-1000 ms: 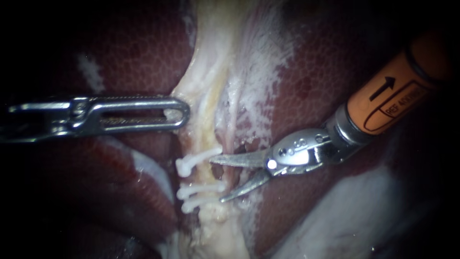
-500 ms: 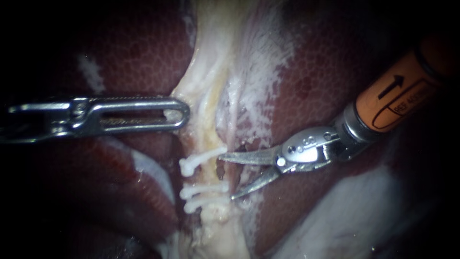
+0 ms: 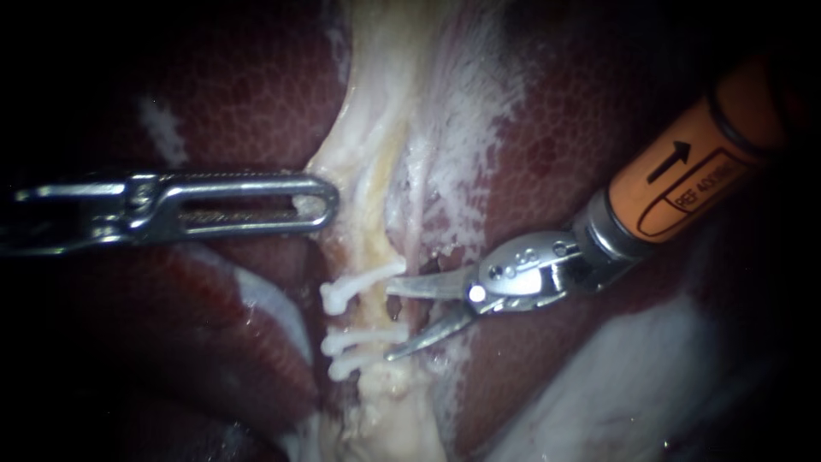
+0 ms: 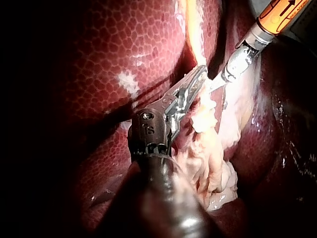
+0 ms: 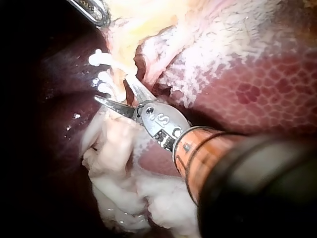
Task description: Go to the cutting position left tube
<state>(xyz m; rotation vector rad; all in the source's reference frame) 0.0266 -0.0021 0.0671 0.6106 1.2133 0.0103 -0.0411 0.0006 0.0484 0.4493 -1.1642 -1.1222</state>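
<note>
Three white clips cross a pale tube (image 3: 379, 310) in the endoscope view: one upper clip (image 3: 352, 285) and two lower clips (image 3: 357, 339) close together. My right instrument (image 3: 390, 322) comes in from the right with its curved blades open. One blade tip lies by the upper clip and the other by the lower pair, so the tube stretch between the clips sits at the blade tips. The right wrist view shows these open blades (image 5: 111, 89) beside the clips (image 5: 101, 74). My left instrument (image 3: 318, 202) has its jaws shut on the edge of the pale tissue strip (image 3: 363, 171).
Dark red liver (image 3: 239, 94) lies on both sides of the pale strip. A whitish fold of tissue (image 3: 633, 376) sits under the right instrument's orange shaft (image 3: 684, 180). Lumpy pale tissue (image 4: 210, 158) hangs beside the left instrument's shaft.
The right instrument drew back to the right half a second ago, then slid left again to the clips. Its blades stayed open. The left instrument has not moved.
</note>
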